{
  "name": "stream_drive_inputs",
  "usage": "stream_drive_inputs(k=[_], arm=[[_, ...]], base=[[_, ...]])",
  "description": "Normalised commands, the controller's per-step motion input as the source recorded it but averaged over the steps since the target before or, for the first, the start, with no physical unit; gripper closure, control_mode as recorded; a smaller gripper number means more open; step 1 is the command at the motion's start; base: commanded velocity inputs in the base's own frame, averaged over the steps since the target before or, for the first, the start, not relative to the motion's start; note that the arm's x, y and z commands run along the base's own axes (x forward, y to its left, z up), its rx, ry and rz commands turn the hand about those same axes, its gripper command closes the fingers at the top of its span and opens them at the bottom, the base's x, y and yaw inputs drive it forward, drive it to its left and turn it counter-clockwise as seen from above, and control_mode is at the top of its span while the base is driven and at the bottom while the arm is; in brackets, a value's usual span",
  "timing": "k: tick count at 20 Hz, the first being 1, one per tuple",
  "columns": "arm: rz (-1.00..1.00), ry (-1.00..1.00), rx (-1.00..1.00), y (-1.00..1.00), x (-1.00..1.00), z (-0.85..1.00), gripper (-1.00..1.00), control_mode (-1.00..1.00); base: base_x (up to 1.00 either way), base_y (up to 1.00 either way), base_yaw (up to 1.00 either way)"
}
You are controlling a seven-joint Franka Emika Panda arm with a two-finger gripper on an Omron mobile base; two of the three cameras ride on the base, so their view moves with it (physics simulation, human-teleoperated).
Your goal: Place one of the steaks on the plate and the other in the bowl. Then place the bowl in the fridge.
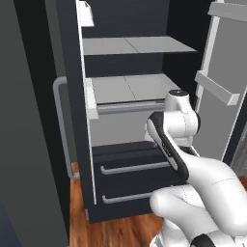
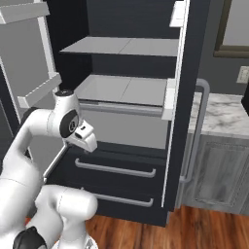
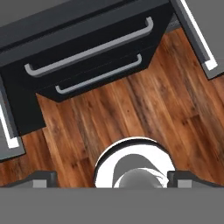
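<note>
A: What's in front of the robot?

B: The fridge (image 1: 130, 96), tall and black, both doors swung open. In the left base view it takes the centre and top of the frame. Grey inner shelves (image 1: 137, 46) sit upper centre, a 2nd one just below. White door bins (image 2: 39, 90) hang on the open door at the left edge of the right base view.

A: And lower down?

B: Two lower drawers (image 3: 87, 48) w/ grey bar handles, upper half of the hand view, both closed. Wood floor (image 3: 144, 109) below them. A long grey door handle (image 2: 192, 131) runs down the right side of the right base view, w/ a marble counter (image 2: 221, 114) beside it.

A: The claw?

B: Gripper (image 3: 111, 178) points down at the floor; fingertips (image 3: 41, 178) sit far apart at the bottom corners of the hand view. Wide open, holding nothing.
</note>
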Motion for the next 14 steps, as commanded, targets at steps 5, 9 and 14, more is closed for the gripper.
stream_drive_inputs(k=[5, 9, 14], arm=[[0.08, 0.02, 0.00, -0.14, -0.49, 0.43, -1.00, -1.00], [0.17, 0.09, 0.00, -0.14, -0.13, -0.11, -1.00, -1.00], [0.07, 0.00, -0.01, -0.01, -0.12, -0.05, -1.00, -1.00]], base=[[0.00, 0.00, 0.00], [0.00, 0.00, 0.00], [0.00, 0.00, 0.00]])
